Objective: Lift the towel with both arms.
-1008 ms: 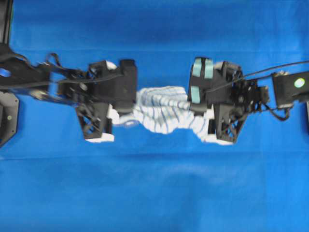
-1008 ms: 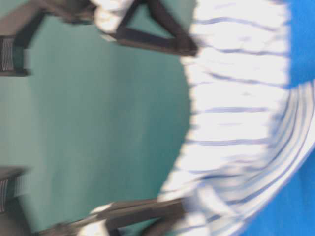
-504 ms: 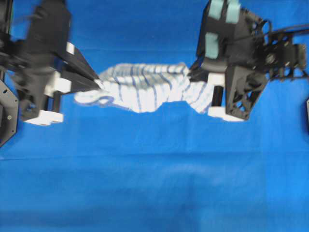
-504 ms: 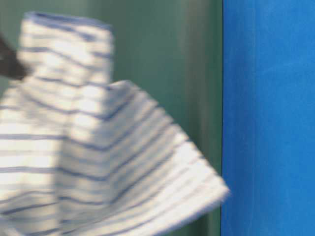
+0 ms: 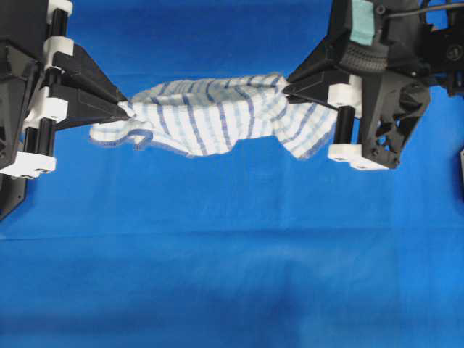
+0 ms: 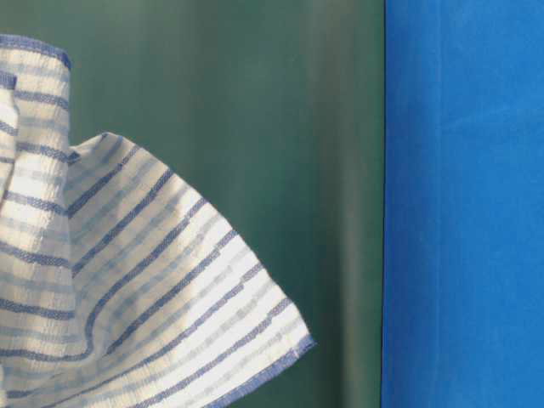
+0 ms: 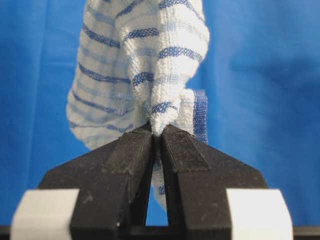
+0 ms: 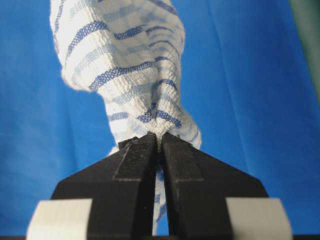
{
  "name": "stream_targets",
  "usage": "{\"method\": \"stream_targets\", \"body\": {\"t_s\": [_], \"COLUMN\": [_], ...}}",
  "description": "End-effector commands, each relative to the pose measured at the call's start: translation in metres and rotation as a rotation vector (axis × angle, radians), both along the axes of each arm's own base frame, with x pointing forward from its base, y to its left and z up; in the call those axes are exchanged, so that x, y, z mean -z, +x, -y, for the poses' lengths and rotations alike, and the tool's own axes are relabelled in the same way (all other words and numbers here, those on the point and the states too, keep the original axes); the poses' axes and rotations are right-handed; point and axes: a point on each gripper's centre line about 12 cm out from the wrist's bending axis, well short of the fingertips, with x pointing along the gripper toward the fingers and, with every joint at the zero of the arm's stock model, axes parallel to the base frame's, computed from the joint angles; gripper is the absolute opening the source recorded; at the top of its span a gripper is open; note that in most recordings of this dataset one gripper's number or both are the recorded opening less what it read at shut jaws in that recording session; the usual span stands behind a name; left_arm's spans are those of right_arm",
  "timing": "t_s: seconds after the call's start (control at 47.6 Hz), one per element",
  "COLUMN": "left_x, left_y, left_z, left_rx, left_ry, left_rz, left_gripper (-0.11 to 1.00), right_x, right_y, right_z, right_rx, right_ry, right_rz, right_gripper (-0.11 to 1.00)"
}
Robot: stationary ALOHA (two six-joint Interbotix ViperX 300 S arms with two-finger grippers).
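**Left wrist view and others: checked towel pinched at both ends, hanging over blue cover**

Left gripper (image 7: 157,131): two black wedge-shaped fingers (image 7: 125,165) with a matte, faintly layered surface and white blocks at their bases; pressed together on a bunched edge of the towel (image 7: 145,60).

Right gripper (image 8: 159,138): same black wedge form, jaws likewise pinching a gathered fold of cloth; teal tape patch (image 5: 362,22) on its body in the overhead view.

Towel: thin, soft, white woven cloth with a waffle-like weave, dark blue and pale blue-grey stripes, blue hemmed border. Overhead, it spans between the two grippers, sagging in the middle, one corner drooping by the right gripper. At table level, a rumpled corner is seen against a dark green backdrop (image 6: 255,127).

Table cover (image 5: 232,275): plain saturated blue, smooth, lightly creased, lying beneath the towel.
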Motion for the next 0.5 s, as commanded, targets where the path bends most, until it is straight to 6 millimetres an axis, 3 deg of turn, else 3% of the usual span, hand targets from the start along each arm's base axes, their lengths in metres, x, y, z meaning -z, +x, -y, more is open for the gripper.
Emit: {"method": "stream_targets", "body": {"t_s": [0.0, 0.336, 0.42, 0.483], "left_x": [-0.0121, -0.0149, -0.0182, -0.0196], "left_y": [-0.0003, -0.0004, -0.0026, -0.0052], "left_z": [-0.0006, -0.0006, -0.0005, -0.0005], "left_rx": [-0.003, -0.004, -0.006, -0.005], "left_ry": [0.000, 0.000, -0.006, -0.005], "left_rz": [0.038, 0.078, 0.104, 0.115], "left_gripper": [0.03, 0.06, 0.26, 0.44], "right_x": [-0.0119, -0.0121, -0.0121, -0.0120], "right_y": [-0.0039, -0.0041, -0.0041, -0.0043], "right_z": [0.0000, 0.0000, 0.0000, -0.0005], "right_rx": [-0.003, -0.008, -0.004, -0.004], "right_ry": [-0.003, -0.007, -0.003, -0.002], "right_rz": [0.033, 0.035, 0.036, 0.035], "right_gripper": [0.05, 0.05, 0.06, 0.21]}}
